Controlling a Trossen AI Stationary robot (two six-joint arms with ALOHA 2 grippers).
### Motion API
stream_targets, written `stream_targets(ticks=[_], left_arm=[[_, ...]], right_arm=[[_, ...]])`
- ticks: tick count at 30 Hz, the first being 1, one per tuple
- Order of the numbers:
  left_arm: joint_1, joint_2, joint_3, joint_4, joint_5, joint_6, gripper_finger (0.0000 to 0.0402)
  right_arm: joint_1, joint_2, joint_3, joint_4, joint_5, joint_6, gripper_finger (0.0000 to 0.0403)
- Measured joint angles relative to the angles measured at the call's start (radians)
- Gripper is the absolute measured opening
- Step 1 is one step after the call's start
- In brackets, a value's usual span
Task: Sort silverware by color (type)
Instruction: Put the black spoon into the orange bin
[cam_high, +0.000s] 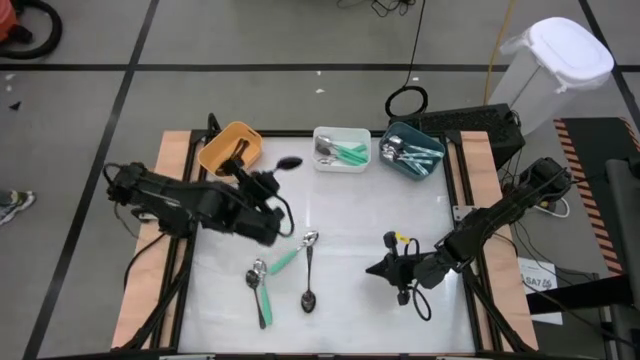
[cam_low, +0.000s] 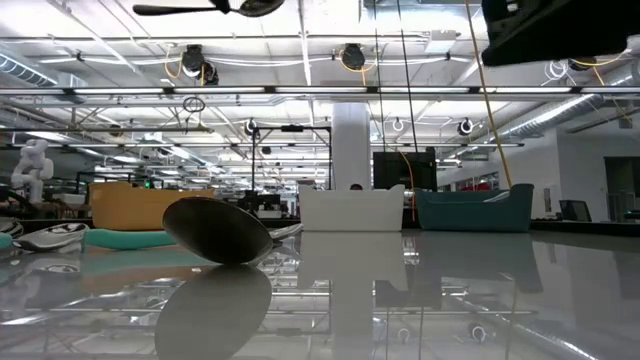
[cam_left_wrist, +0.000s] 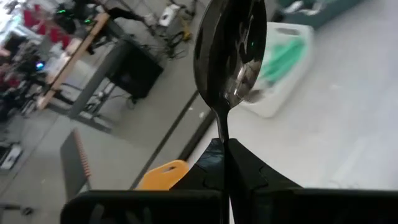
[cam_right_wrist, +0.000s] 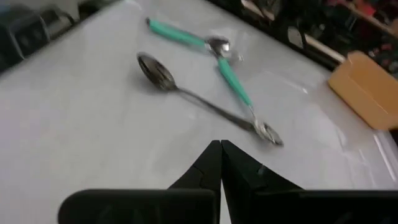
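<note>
The left gripper (cam_high: 268, 178) is clenched on the dark handle of a spoon (cam_high: 288, 162), holding it in the air just beside the orange bin (cam_high: 228, 145) at the back left of the table (cam_high: 350, 290). In the left wrist view the spoon's shiny bowl (cam_left_wrist: 231, 50) stands up past the closed fingers (cam_left_wrist: 245, 171), with the white bin (cam_left_wrist: 283, 68) beyond it.

The right gripper (cam_high: 374, 269) hovers low over the right half of the table, its fingers pressed together with nothing between them.

Four spoons lie loose on the table in front of the left arm: a silver spoon (cam_high: 309, 270), a mint-green one (cam_high: 285, 260) lying slantwise with its bowl touching the silver spoon's end, and another mint-green one (cam_high: 259, 292) just to the left with a second silver one beside it.

The white bin (cam_high: 340, 150) holds mint-green spoons; the teal bin (cam_high: 412, 152) beside it holds silver ones.

At the lower right edge a small white label (cam_high: 538, 281) bears writing too small to read. No other writing can be made out.
</note>
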Motion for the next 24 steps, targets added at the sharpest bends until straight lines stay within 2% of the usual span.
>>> stream_targets(ticks=[4,8,15,24], left_arm=[[0.071,-0.098,-0.140,0.100,-0.002,0.050,0.0001],[0.153,-0.217,-0.318,0.272,0.045,0.130,0.0001],[0.365,-0.386,-0.569,0.492,0.124,0.219,0.0001],[0.670,-0.421,-0.755,0.677,0.223,0.330,0.0001]], right_arm=[[-0.036,-0.033,0.000,-0.074,0.001,-0.017,0.0002],[-0.076,-0.056,0.000,-0.107,0.001,-0.056,0.0002],[-0.152,-0.063,0.000,-0.129,0.001,-0.130,0.0002],[-0.244,-0.063,0.000,-0.137,-0.005,-0.185,0.0002]])
